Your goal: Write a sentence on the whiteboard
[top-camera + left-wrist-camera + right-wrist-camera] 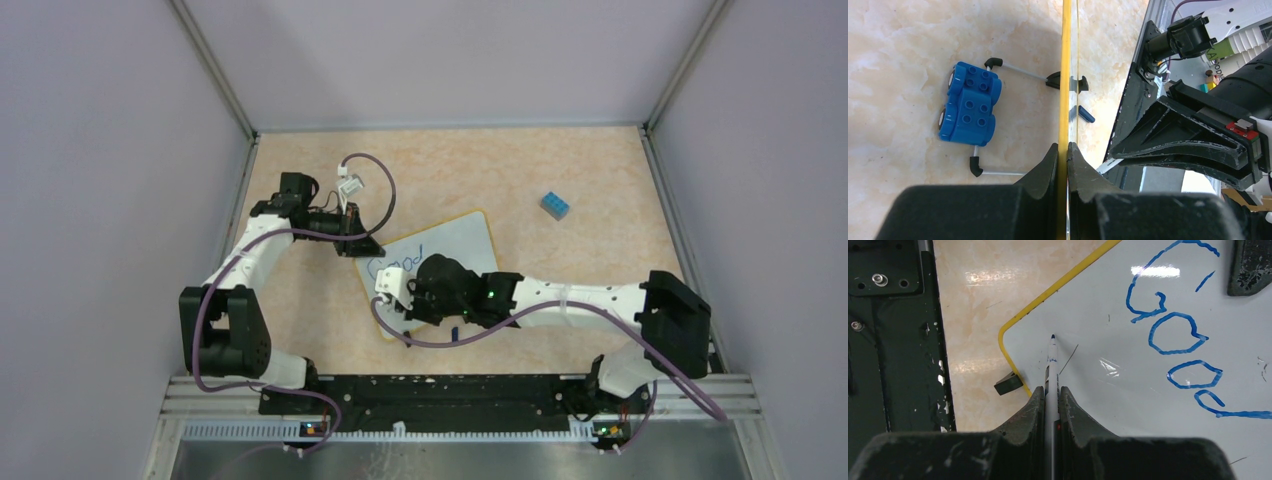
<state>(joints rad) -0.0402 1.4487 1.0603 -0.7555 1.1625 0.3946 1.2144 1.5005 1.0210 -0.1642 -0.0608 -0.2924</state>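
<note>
The whiteboard (462, 240) lies tilted mid-table, white with a yellow rim. My left gripper (357, 243) is shut on its far-left rim; the left wrist view shows that rim (1065, 75) edge-on between my left gripper (1066, 150). My right gripper (400, 290) hangs over the board's near-left corner, shut on a white marker (1051, 362). The marker's blue tip points at bare whiteboard (1098, 405) close to the rounded corner; I cannot tell whether it touches. The sentence (1173, 335) is blue lettering reading "Good", on the far side of the tip.
A blue block (555, 206) sits on the table at the back right, also in the left wrist view as the blue block (969, 108). A black clip foot (1009, 383) sticks out under the board's corner. The black base rail (430, 395) runs along the near edge.
</note>
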